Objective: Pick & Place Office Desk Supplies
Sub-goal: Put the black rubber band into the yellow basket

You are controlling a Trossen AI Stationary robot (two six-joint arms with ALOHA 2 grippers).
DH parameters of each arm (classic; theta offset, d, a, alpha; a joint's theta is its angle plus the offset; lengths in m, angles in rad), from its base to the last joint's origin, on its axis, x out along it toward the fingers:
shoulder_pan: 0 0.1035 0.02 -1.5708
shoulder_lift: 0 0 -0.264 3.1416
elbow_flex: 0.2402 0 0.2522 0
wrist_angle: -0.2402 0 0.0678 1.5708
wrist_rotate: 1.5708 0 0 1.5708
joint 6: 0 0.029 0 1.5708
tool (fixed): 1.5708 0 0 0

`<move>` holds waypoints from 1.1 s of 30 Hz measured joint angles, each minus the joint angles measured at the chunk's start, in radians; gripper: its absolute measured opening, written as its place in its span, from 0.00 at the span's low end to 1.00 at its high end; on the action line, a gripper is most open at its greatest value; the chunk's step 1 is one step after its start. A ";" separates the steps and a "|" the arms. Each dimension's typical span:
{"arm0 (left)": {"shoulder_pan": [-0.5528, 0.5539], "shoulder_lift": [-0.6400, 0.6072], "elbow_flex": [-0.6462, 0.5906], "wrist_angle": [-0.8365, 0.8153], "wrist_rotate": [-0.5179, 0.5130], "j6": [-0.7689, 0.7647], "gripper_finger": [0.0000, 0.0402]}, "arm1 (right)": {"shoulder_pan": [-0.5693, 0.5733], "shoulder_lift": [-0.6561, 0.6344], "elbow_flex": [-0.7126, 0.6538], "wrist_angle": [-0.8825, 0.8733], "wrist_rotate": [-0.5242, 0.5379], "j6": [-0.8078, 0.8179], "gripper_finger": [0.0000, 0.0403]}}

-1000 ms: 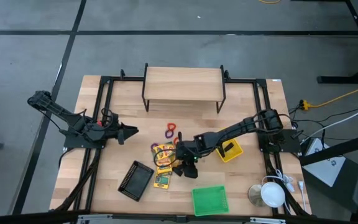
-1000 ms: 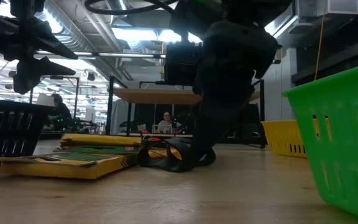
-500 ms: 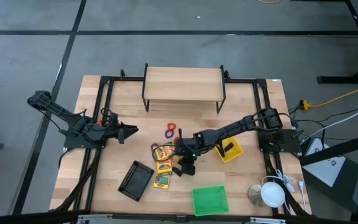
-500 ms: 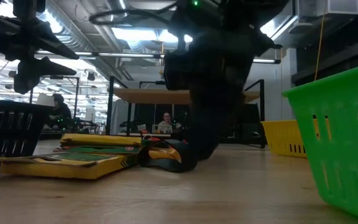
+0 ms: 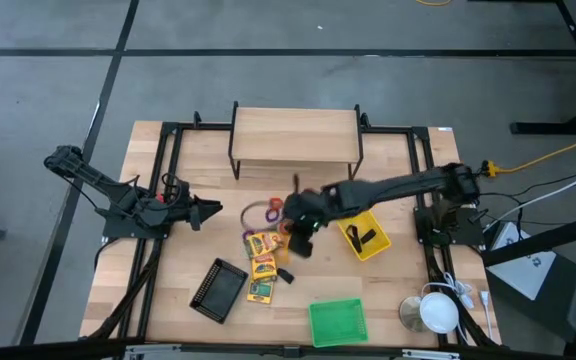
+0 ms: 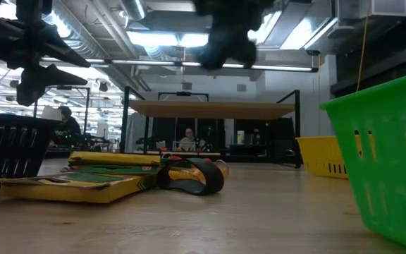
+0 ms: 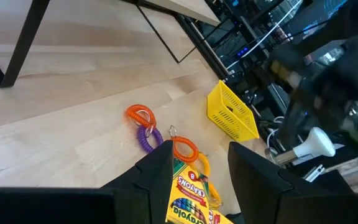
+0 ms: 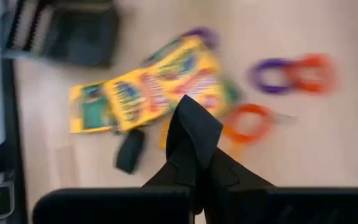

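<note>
The right gripper (image 5: 303,222) hangs above the middle of the light wooden table (image 5: 408,290), its dark fingers (image 8: 194,134) pressed together with a folded black strip between them (the right wrist view shows it sticking out from the closed tips over the scattered supplies). Below it lie the flat yellow printed crayon boxes (image 5: 261,256), stacked in a loose line, with a small black clip (image 5: 286,276) just beside them. A thin purple coil ring (image 5: 259,211) and an orange one (image 7: 140,114) rest near the boxes' far end. The square yellow bin (image 5: 365,237) stands just right of the gripper, holding a small dark item. The left gripper (image 5: 208,211) waits at the table's left side, fingers (image 7: 157,171) partly apart and empty.
</note>
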 joint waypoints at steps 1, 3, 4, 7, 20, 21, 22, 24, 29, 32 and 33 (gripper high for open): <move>0.000 0.000 0.000 0.000 0.001 0.000 0.37 | -0.003 -0.035 0.000 -0.043 0.033 0.022 0.01; 0.000 0.000 0.000 0.001 0.003 0.000 0.37 | -0.003 -0.111 0.000 -0.116 0.094 0.067 0.00; 0.000 0.000 0.000 0.000 0.004 0.001 0.37 | -0.001 -0.149 0.002 -0.157 0.128 0.095 0.00; 0.000 0.000 0.000 0.001 0.019 0.001 0.37 | 0.019 -0.255 0.002 -0.305 0.233 0.195 0.00; 0.002 0.065 0.000 0.226 0.270 0.161 0.34 | 0.195 -0.414 -0.261 -0.485 0.267 0.781 0.00; 0.002 0.077 0.000 0.250 0.272 0.168 0.33 | 0.210 -0.414 -0.299 -0.477 0.253 0.825 0.00; 0.002 0.087 0.000 0.275 0.273 0.178 0.33 | 0.225 -0.414 -0.334 -0.464 0.241 0.865 0.00; 0.002 0.106 0.000 0.340 0.274 0.209 0.32 | 0.243 -0.417 -0.401 -0.441 0.221 0.935 0.00; 0.014 0.128 0.000 0.525 0.278 0.282 0.31 | 0.255 -0.438 -0.542 -0.257 0.205 1.020 0.00; 0.031 0.130 0.000 0.589 0.289 0.317 0.31 | 0.245 -0.438 -0.605 -0.137 0.199 1.022 0.00; 0.037 0.130 0.000 0.602 0.289 0.329 0.31 | 0.240 -0.438 -0.622 -0.129 0.196 1.030 0.00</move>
